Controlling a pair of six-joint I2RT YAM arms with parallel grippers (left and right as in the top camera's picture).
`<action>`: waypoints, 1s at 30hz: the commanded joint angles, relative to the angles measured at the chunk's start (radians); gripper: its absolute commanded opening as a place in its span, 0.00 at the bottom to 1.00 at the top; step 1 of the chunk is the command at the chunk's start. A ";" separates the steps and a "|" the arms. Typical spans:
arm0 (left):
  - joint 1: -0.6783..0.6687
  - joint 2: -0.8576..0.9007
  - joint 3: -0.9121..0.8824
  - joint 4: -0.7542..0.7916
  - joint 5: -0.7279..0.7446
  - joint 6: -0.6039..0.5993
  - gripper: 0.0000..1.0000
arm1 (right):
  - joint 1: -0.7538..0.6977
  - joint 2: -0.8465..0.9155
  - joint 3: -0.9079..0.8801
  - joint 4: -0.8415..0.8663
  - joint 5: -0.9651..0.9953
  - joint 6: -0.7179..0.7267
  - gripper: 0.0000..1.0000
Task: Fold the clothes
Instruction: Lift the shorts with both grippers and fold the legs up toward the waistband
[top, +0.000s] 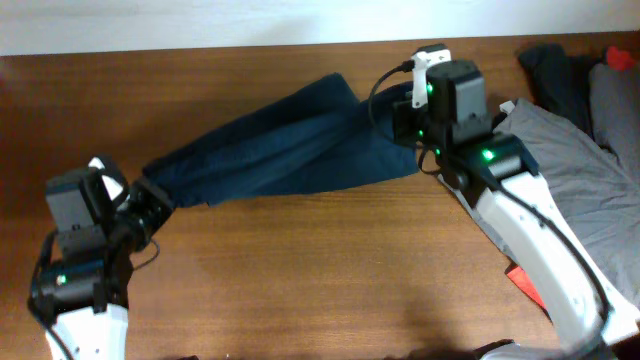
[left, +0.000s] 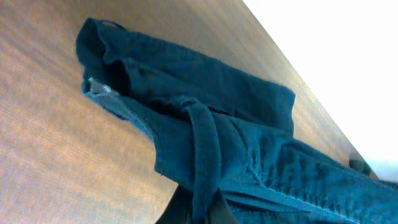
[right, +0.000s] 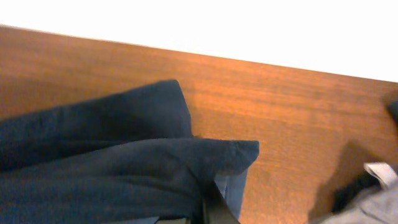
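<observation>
Trousers (top: 280, 150), dark blue, are held stretched in a long diagonal band above the wooden worktop (top: 300, 280), from lower left to upper middle. Left hand (top: 152, 207) is clamped on the lower-left end; its wrist view shows cloth bunched and pinched between the fingers. Right hand (top: 405, 125) is clamped on the upper-right end, a folded edge caught at its fingers. Grey garment (top: 570, 170) lies crumpled at far right, with a dark garment (top: 548, 70) beyond it.
</observation>
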 joint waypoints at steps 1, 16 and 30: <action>0.034 0.111 0.006 0.070 -0.224 -0.028 0.00 | -0.074 0.112 0.106 0.037 0.097 -0.113 0.04; 0.034 0.620 0.006 0.584 -0.187 -0.031 0.05 | -0.072 0.452 0.226 0.258 -0.184 -0.204 0.04; 0.034 0.790 0.006 0.801 -0.191 -0.031 0.56 | -0.021 0.644 0.226 0.405 -0.270 -0.203 0.53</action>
